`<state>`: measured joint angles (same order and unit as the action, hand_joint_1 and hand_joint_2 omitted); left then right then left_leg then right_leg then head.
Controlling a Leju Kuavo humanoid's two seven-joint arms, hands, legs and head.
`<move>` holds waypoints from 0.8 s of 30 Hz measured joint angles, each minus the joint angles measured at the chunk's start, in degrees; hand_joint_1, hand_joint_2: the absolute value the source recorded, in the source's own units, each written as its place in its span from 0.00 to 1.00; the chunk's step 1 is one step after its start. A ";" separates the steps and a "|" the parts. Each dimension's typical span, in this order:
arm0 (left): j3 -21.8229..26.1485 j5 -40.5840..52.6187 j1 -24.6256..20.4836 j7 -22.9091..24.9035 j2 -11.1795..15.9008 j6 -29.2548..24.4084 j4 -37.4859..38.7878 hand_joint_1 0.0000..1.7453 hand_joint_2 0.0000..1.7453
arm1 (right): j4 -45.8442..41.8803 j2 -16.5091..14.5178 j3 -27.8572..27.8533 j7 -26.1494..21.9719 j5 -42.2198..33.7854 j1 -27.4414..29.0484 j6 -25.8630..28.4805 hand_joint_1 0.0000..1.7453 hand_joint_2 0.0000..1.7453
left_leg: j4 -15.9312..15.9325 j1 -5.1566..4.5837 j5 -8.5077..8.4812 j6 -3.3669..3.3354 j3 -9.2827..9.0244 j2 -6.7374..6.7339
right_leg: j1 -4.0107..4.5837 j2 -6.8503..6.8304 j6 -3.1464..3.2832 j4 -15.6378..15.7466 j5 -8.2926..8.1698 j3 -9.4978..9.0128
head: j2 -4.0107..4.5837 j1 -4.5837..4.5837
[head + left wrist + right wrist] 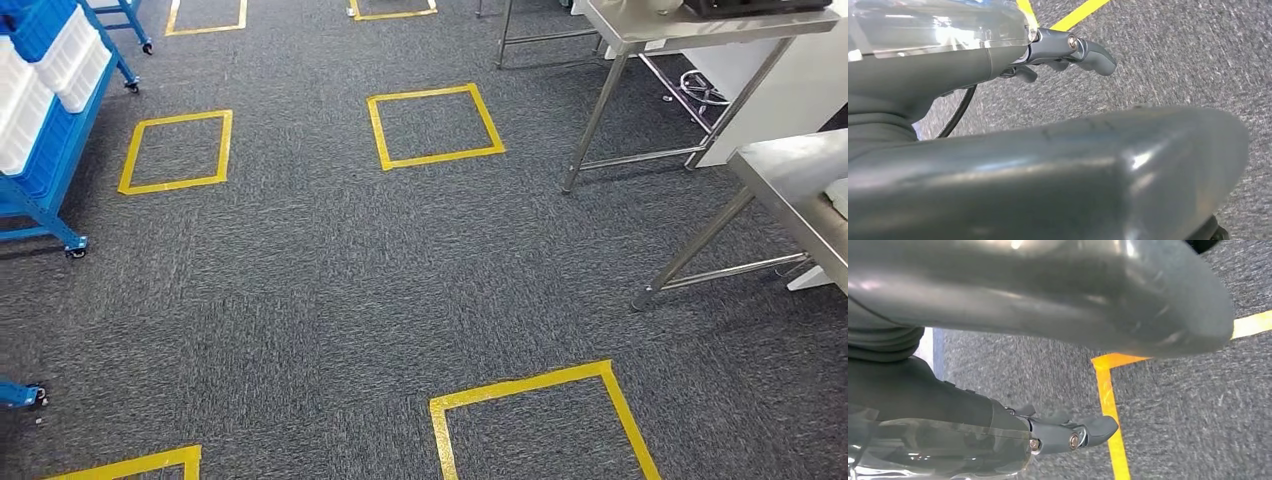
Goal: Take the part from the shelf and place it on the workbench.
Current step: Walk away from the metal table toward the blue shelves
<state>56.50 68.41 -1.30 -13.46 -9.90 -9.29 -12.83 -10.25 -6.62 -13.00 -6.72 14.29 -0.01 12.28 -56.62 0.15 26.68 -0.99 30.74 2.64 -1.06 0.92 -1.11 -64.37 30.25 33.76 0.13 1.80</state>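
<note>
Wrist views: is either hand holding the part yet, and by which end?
Nothing held: the left hand and right hand hang over carpet, fingers apart.

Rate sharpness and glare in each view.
Head view: sharp, evenly lit, mild sheen on the steel tables. Left wrist view: thumb close and soft, glare on the clear cover. Right wrist view: carpet and tape slightly blurred.
</note>
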 joint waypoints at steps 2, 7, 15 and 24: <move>0.01 -0.03 -0.05 0.02 0.00 -0.01 0.00 0.00 0.00 | 0.03 0.00 0.00 0.07 0.25 0.01 0.00 0.00 0.00 | -0.43 -0.10 0.18 0.54 0.32 0.73 | 0.01 1.33 0.33 5.17 -1.82 -2.14 | 0.00 0.04; 0.45 -0.97 0.06 0.07 0.15 0.46 0.00 0.00 0.00 | 0.06 -0.13 0.01 0.55 1.57 -0.18 0.31 0.00 0.00 | -2.22 0.06 1.45 2.17 1.37 0.65 | 0.12 0.01 2.05 6.40 -2.04 -2.58 | 0.00 0.13; 2.49 -2.92 0.09 0.54 1.32 1.85 0.00 0.00 0.00 | 0.06 -1.29 0.95 1.05 4.02 -0.79 1.55 0.00 0.00 | -9.17 0.14 3.39 2.48 4.15 -3.05 | 0.92 -3.55 2.94 6.46 -1.73 -2.94 | 0.00 0.21; 4.17 -3.50 -0.07 0.17 2.68 1.96 0.00 0.00 0.00 | 0.04 -3.15 1.79 2.09 5.07 -1.81 2.29 0.00 0.00 | 0.81 -0.08 -0.34 -0.09 -0.31 -2.79 | 0.85 -2.07 0.77 0.18 2.72 -0.59 | 0.00 0.07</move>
<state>60.67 64.91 -1.36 -13.29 -7.22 -7.33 -12.83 -10.21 -9.77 -11.22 -4.63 19.36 -1.82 14.58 -55.82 0.07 26.34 -1.09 30.43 -0.15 -0.21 -1.15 -0.35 -64.20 32.97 33.17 0.13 1.86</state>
